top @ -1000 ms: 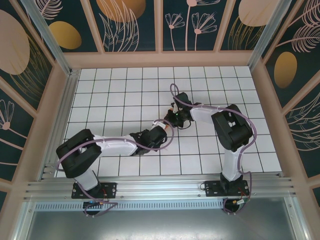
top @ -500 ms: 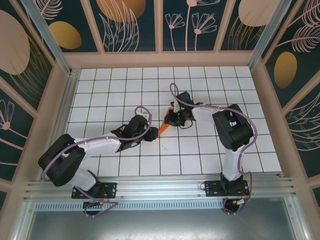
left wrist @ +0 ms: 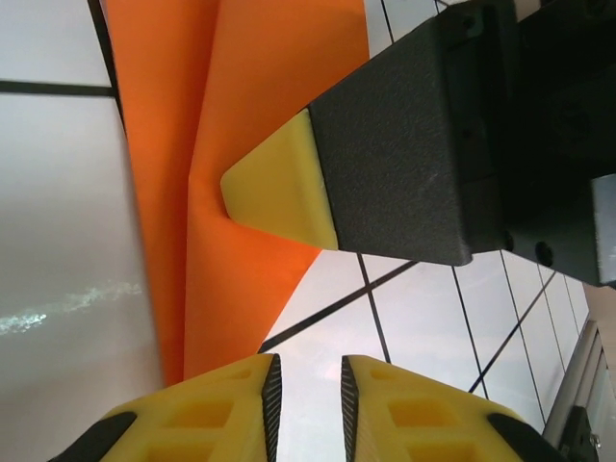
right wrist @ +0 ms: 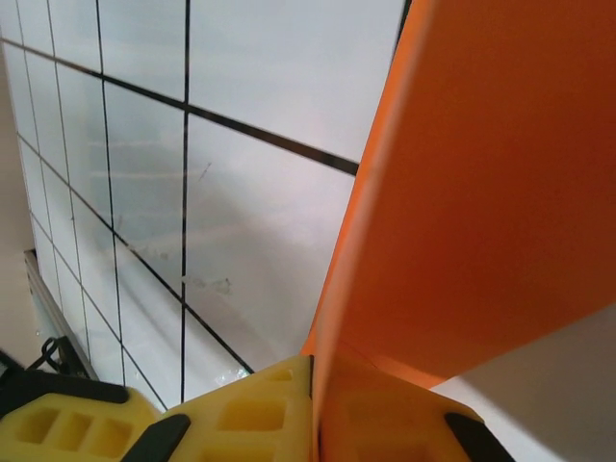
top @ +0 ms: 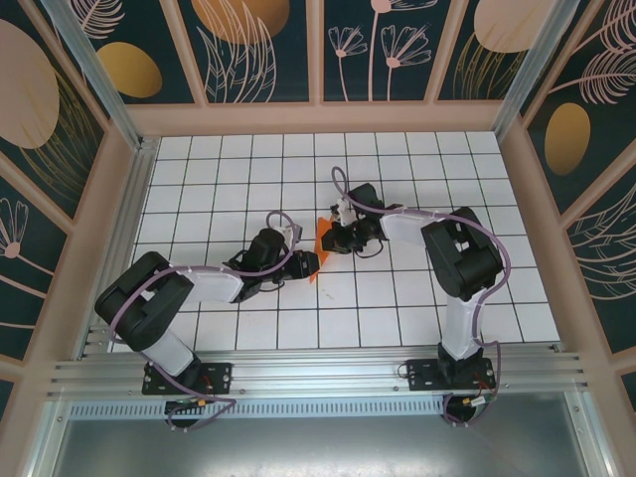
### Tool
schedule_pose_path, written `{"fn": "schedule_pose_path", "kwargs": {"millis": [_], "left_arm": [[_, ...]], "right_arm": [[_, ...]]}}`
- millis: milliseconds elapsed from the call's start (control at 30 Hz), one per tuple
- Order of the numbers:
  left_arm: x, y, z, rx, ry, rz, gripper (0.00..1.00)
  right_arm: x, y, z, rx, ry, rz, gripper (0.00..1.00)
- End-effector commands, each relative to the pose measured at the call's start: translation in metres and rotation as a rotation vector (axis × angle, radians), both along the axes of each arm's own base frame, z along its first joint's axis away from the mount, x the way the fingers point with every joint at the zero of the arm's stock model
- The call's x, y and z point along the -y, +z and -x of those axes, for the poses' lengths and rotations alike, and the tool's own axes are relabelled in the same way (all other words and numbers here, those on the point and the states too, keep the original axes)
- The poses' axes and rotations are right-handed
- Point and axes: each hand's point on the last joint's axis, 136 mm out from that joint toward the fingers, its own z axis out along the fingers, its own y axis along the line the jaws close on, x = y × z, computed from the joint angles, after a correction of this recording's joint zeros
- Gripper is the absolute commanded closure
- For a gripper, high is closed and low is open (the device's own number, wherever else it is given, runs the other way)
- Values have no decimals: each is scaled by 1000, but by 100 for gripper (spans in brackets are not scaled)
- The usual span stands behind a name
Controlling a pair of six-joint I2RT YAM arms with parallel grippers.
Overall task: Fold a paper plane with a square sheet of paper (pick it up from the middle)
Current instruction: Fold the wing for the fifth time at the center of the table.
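At mid tabletop [top: 248, 179], my R fingers [right wrist: 250, 409] pinch the folded orange sheet [top: 322, 237], its crease running away ahead-left of my L fingers [left wrist: 226, 409], narrow-gapped & empty.

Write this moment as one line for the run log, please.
right gripper: shut on folded orange paper | left gripper: narrow gap, nothing between the jaws, beside the paper's tip

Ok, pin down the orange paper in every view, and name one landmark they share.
Top external: orange paper mid-table, between left gripper and right gripper.
Left wrist: orange paper upper left to centre, behind the right gripper's yellow fingertip.
Right wrist: orange paper fills the right side, clamped in the right gripper's fingers.
Shared landmark: black grid lines on the white table.
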Motion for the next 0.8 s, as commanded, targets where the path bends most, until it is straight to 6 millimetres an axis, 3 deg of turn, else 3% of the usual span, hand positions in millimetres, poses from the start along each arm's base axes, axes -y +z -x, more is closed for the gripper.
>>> {"fn": "schedule_pose_path", "kwargs": {"millis": [0,367,400,767], "left_arm": [[6,2,2,-2,-22,57,76],[4,-17,2,-18,-22,21,79],[3,-27,4,-40,-22,4,79],[5,-29,4,-46,-23,20,77]], "right_arm": [[-5,-7,9,-9,69,-12,90],[-10,-11,5,-8,100,-16,90],[-10,-12,5,-8,103,-16,90],[-12,-18,2,-15,109,-8,89]]}}
